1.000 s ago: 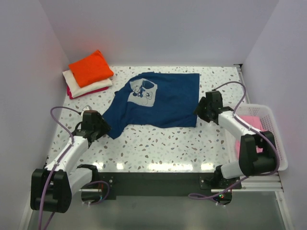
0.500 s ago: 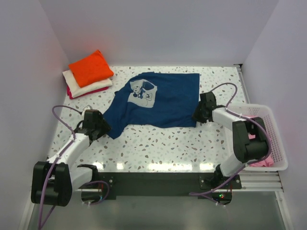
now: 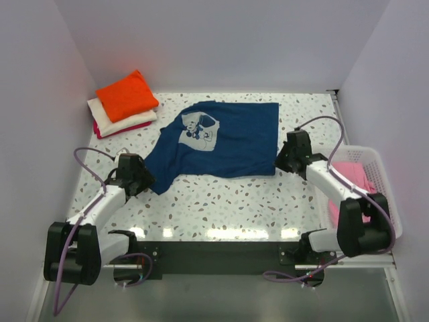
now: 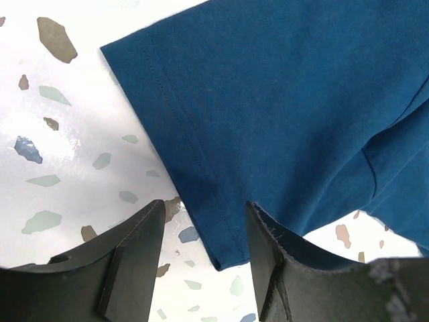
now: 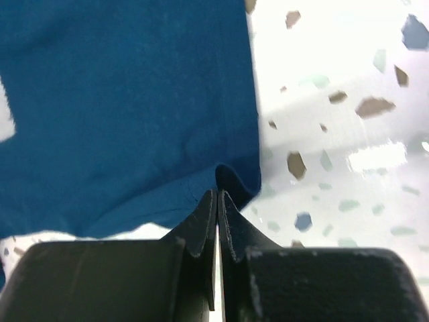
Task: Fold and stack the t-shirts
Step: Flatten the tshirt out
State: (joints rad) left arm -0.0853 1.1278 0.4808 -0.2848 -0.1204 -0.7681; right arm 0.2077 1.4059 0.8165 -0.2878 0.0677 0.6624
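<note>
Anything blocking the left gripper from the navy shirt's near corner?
Nothing visible: the left gripper is open, its fingers either side of a hemmed corner of the navy t-shirt, flat on the table.

You are looking at the navy t-shirt [image 3: 228, 144] showing as matt knit cloth, its double hem stitching reading clearly in the left wrist view. The tabletop [image 3: 234, 201] is gleaming, glossy white with speckles and throwing back lamp glare. On the left gripper [image 4: 204, 208], the fingers [image 4: 134, 261] are looking like matt black plastic, with one edge fraying rough. The basket [image 3: 391, 201] is reading as smooth white plastic. The orange t-shirt [image 3: 127, 94] is looking soft and matt.
</note>
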